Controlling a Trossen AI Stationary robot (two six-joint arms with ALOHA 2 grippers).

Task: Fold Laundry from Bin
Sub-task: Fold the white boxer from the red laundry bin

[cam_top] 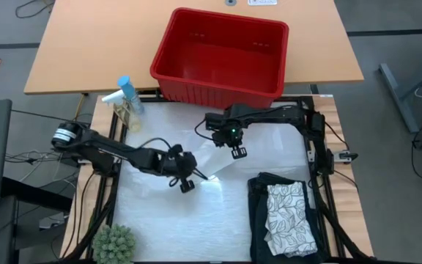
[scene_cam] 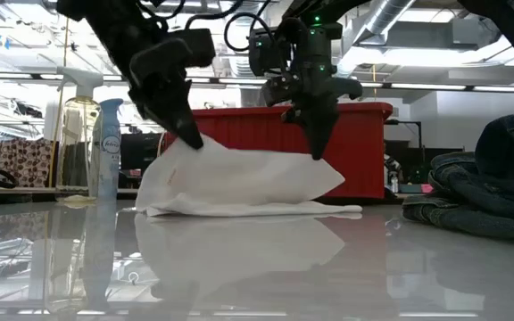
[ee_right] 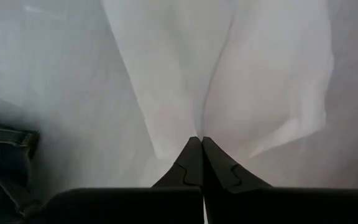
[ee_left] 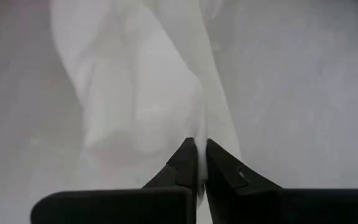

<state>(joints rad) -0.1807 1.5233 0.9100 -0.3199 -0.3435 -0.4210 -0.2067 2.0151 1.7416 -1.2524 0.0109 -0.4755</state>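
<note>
The small whitish cloth (cam_top: 216,158) lies in the middle of the white table, raised at two points like a low tent (scene_cam: 239,183); its lower edge (scene_cam: 257,210) rests on the table. My left gripper (cam_top: 187,182) is shut on the cloth's left raised end. My right gripper (cam_top: 238,152) is shut on its right raised end. The dark garment (cam_top: 258,220) lies folded at the near right with the leaf-patterned cloth (cam_top: 290,216) on top. The red bin (cam_top: 220,53) stands beyond the table's far edge. My left gripper pinches a raised fold of the whitish cloth (ee_left: 198,121) between its two fingers, coming from above and pointing down. The cloth hangs slack below the fingers (scene_cam: 186,134) down to the table. One layer or several, I cannot tell. My right gripper pinches a raised fold of the whitish cloth (ee_right: 199,118) between its two fingers, from above and pointing down. The cloth slopes down from the fingers (scene_cam: 322,147) to the table. Between the two grippers its upper edge (scene_cam: 257,153) runs nearly straight.
A spray bottle (cam_top: 128,97) and a clear bottle stand at the table's far left corner. A small green plant (cam_top: 116,246) stands at the near left corner. The dark garment also shows at the right of the low view (scene_cam: 489,187).
</note>
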